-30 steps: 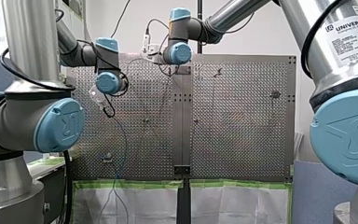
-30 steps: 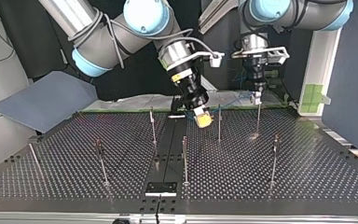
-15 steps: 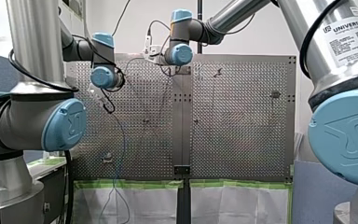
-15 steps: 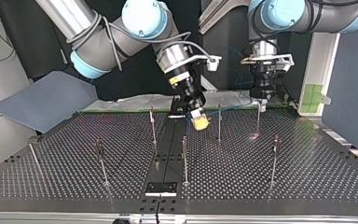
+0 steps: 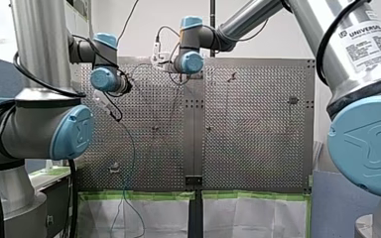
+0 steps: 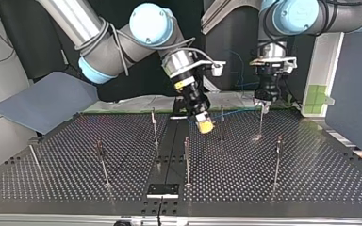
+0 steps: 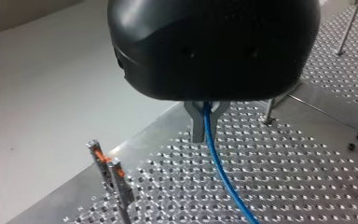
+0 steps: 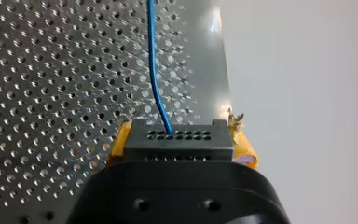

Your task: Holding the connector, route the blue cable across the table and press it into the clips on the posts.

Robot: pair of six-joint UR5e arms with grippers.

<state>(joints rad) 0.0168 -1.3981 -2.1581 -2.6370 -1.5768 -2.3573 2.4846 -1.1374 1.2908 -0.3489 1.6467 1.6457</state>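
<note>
the connector (image 8: 176,140), a black block with rows of small holes in its face, is clamped between the yellow-padded fingers (image 8: 244,150) of the right gripper (image 6: 205,126). this gripper is held low over the bench (image 6: 66,188), just beside the middle strip (image 6: 168,141) on the left arm's side of it. the grasp is judged to be placed there so that the cable's end is anchored and can be led, as the task asks. the blue cable (image 8: 153,70) is seen leaving the connector's face near its middle, as a thin, smooth, glossy strand that bends gently over the perforated plate. further from the middle strip on the same side, the left gripper (image 6: 264,100) is hung upright by the top of a thin post (image 6: 261,117); whether they touch cannot be told. its metal fingers (image 7: 196,130) are closed about the blue cable, which is passed between them and trails down over the bench. this hold is judged to keep the strand taut and aimed for pressing into a clip. an orange clip (image 7: 103,158) on another post is seen near those fingers, with no cable in it.
</note>
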